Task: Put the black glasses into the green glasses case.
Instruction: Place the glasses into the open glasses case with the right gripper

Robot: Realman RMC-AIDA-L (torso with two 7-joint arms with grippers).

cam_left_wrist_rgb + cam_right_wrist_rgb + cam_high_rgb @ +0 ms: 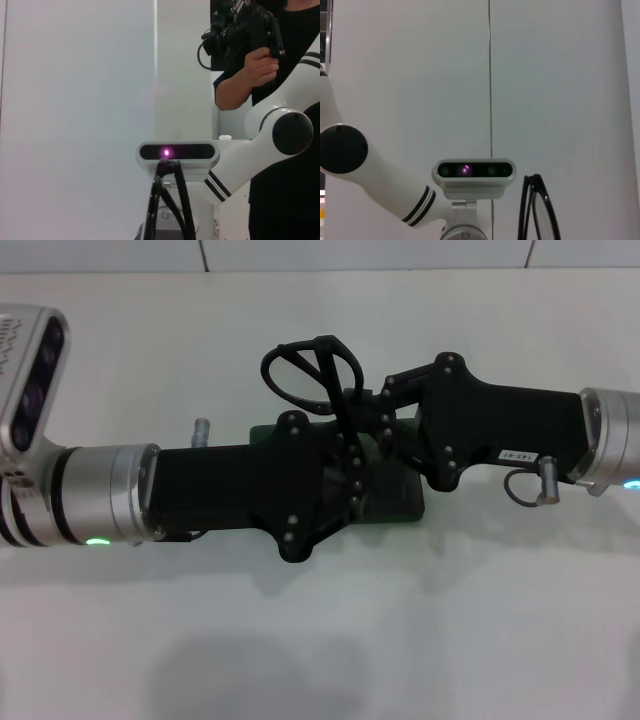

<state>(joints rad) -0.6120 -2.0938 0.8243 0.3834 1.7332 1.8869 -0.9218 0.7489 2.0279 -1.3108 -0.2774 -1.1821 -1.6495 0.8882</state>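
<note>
The black glasses stand upright above the table's middle, lenses up and temple arms pointing down between the two grippers. My left gripper comes in from the left and is shut on the temple arms, which rise through the middle of the left wrist view. My right gripper comes in from the right and is close against the glasses; they show edge-on in the right wrist view. The green glasses case lies on the table under both grippers, mostly hidden, so I cannot tell whether it is open.
The white table stretches all round the case. The robot's wrist cameras face each other and each shows in the other's view. A person in black stands behind the robot.
</note>
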